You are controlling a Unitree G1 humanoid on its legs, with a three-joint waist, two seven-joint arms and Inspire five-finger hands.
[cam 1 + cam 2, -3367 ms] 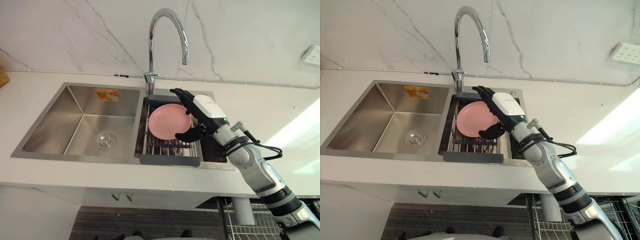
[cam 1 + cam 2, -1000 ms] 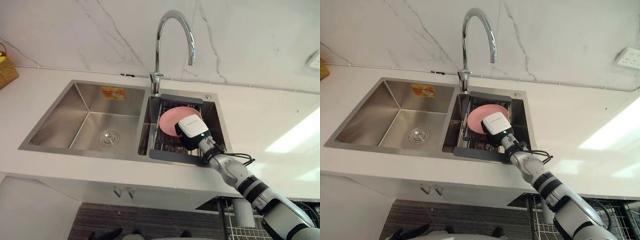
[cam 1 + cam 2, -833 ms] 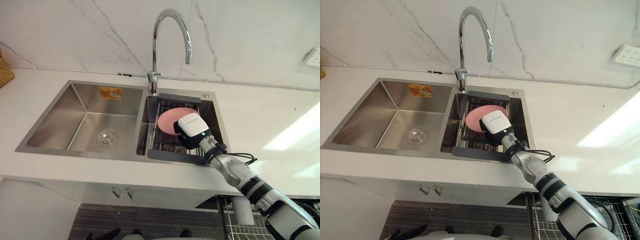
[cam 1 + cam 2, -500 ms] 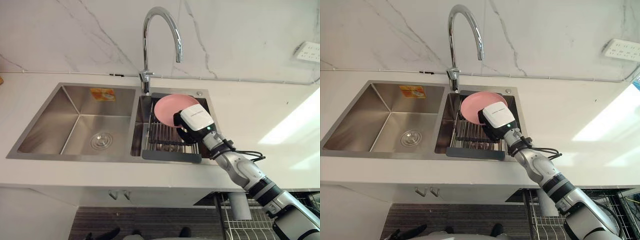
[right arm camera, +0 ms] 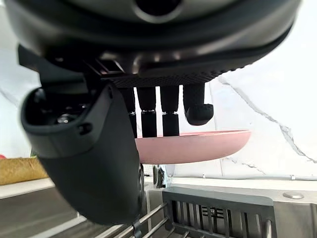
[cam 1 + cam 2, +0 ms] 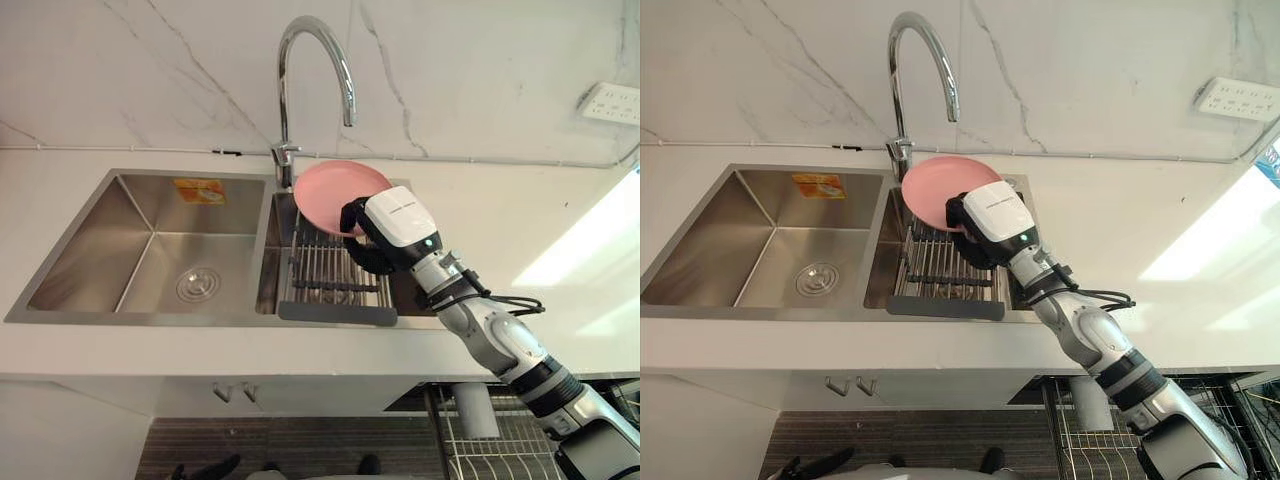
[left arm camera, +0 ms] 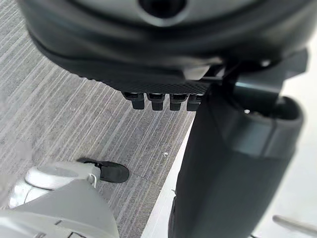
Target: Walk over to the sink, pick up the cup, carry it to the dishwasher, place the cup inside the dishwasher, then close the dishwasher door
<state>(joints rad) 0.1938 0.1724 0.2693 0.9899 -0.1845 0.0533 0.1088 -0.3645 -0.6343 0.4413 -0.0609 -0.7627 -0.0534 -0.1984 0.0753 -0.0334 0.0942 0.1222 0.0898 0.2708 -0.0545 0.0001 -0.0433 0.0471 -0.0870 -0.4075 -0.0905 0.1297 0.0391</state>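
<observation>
Holding a pink plate (image 6: 325, 190), not a cup, clamped in my curled right hand (image 6: 398, 225) just above the rack (image 6: 335, 272) in the right basin of the sink (image 6: 100, 240): pickup done; carry, placing and door-closing outstanding, the wire basket (image 6: 500, 455) at near right possibly the dishwasher's.

The sink (image 6: 150, 215) is brushed steel, the tap (image 6: 282, 100) mirror-polished chrome. The pink plate (image 6: 335, 190) looks smooth, matt plastic. The rack (image 6: 335, 270) has metal rods in dark matt plastic. The table (image 6: 300, 350) is smooth white stone.
</observation>
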